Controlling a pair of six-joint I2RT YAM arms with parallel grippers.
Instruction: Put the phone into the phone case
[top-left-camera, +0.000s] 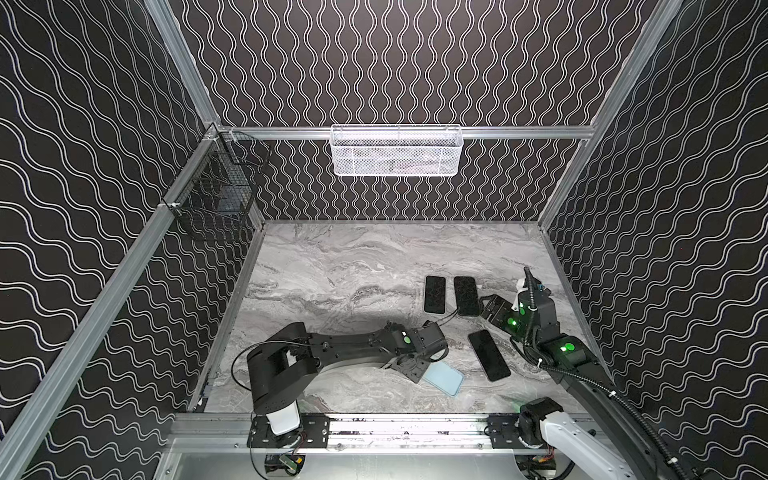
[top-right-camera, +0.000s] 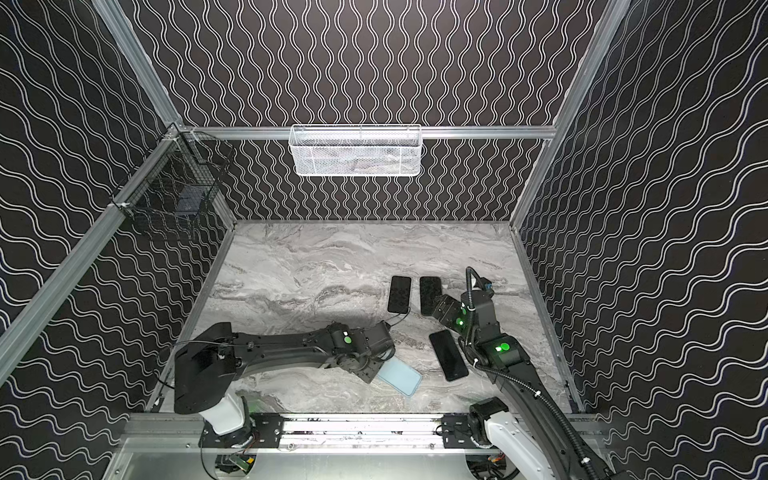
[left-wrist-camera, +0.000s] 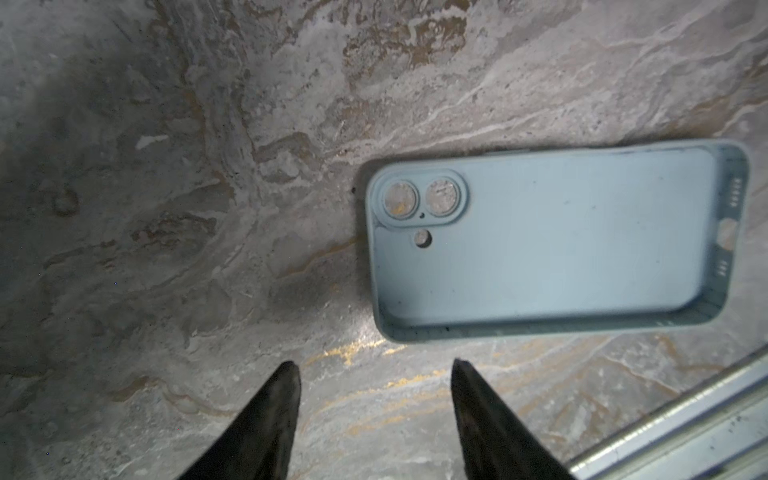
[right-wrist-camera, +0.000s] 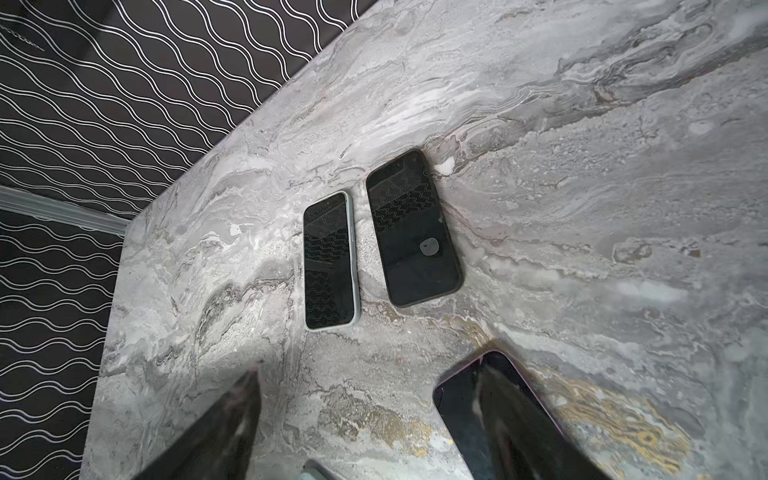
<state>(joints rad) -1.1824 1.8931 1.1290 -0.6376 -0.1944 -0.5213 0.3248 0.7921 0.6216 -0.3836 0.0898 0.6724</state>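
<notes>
A grey marbled table (top-left-camera: 332, 266) sits inside a booth walled in black with white wavy lines. Near the front edge lies a pale blue phone case (left-wrist-camera: 552, 237) (top-left-camera: 446, 380), hollow side up with nothing in it, its twin camera cut-outs showing the marble beneath; in both top views it rests flat and slightly askew, partly under the left arm's wrist. The left pincer (left-wrist-camera: 374, 365) hovers just beside the case's long edge, its two dark fingers (left-wrist-camera: 270, 415) set partway apart with only bare table between them — it has hold of nothing. To the right of the case, well clear of it, a bare black phone (top-left-camera: 488, 354) lies screen up at a slant. The right pincer (right-wrist-camera: 365, 382) hangs well above the table beside that phone's end, its jaws spread wide and gripping nothing; from the wrist view one finger (right-wrist-camera: 519, 419) overlaps the phone's corner (right-wrist-camera: 461, 407), though it does not touch. Farther back two more phones lie side by side, screens up, close but apart: one in a light case (right-wrist-camera: 330, 262), the other in a dark case (right-wrist-camera: 413, 228). High on the back rail hangs a white mesh basket (top-left-camera: 397, 151), and a black wire basket (top-left-camera: 216, 195) is fixed at the left corner.
</notes>
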